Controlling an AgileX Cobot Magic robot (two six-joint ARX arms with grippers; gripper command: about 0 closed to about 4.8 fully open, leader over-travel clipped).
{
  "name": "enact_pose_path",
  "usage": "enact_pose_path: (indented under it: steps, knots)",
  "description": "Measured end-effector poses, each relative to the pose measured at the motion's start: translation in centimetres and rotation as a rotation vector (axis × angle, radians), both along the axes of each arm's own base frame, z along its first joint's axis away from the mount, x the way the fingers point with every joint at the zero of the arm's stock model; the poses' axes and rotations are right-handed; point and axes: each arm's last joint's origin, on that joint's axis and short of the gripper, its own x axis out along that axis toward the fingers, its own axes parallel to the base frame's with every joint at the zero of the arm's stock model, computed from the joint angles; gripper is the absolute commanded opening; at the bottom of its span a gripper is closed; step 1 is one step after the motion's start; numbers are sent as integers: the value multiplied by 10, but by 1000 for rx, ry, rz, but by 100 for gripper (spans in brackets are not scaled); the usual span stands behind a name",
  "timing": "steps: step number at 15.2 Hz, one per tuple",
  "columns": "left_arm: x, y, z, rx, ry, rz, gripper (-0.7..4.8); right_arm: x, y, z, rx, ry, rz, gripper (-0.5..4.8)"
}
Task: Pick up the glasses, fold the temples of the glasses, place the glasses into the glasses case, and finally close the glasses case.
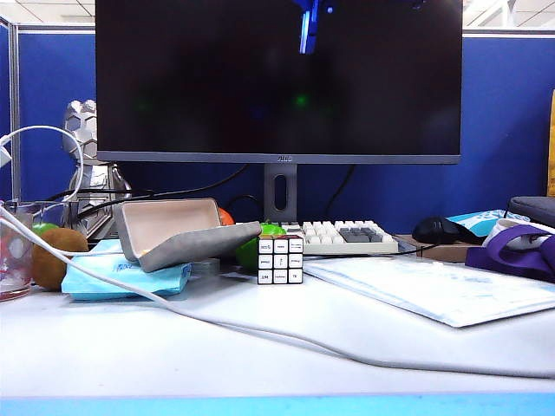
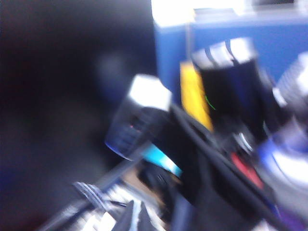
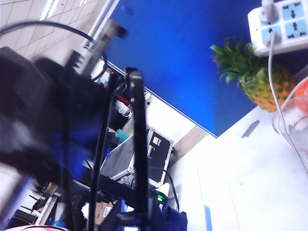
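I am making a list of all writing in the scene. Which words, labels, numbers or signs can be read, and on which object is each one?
None can be read with certainty.
Monitor: small logo on the lower edge, too small to read.
Puzzle cube: dark marks on the white tiles, too small.
Blue tissue packet: faint print, unreadable.
Keyboard: key legends too small.
Metal case: red and white sticker, blurred.
Left wrist view: fully blurred.

Your exterior camera sits low at table edge, facing the monitor; the left wrist camera also looks at the monitor and the things beside it; the right wrist camera looks off the desk, sharing no recognisable part.
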Motion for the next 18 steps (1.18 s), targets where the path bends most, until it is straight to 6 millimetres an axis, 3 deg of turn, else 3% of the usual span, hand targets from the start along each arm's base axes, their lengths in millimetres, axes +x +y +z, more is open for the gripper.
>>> enact_pose_path:
  steps: [5,9,11,12,18]
  knots:
    - [-22,20,24,-288,141,231,-5,0,-1,11,46,-101,-7,-5]
    - [-22,19,6,-285,409,193,1,-2,-2,20,78,-159,-8,-5]
    - [-24,16,4,-270,457,104,77,-2,-2,22,86,-173,-10,-5]
    - [-23,15,3,-264,467,74,172,-2,-2,22,87,-174,-9,-5]
    - [-18,11,-2,-320,576,39,173,-2,-1,23,92,-181,-4,-5]
